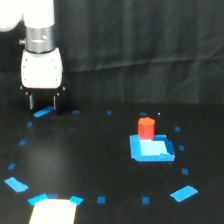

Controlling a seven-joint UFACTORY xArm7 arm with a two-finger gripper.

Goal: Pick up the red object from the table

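The red object (146, 128) is a small red-orange stubby cylinder standing upright at the back edge of a flat blue square pad (151, 150), right of centre on the black table (95, 160). My gripper (45, 104) hangs at the exterior view's far left, well apart from the red object. Its white body points down and its two dark fingers (32, 102) stand apart just above the table. It is open with nothing held. Only a blue tape mark (44, 112) shows on the table between the fingers.
Small blue tape marks form a ring on the table. Larger blue pieces lie at the front left (16, 185) and front right (184, 193). A white patch (52, 211) with blue tabs sits at the front edge. A dark curtain (150, 50) hangs behind.
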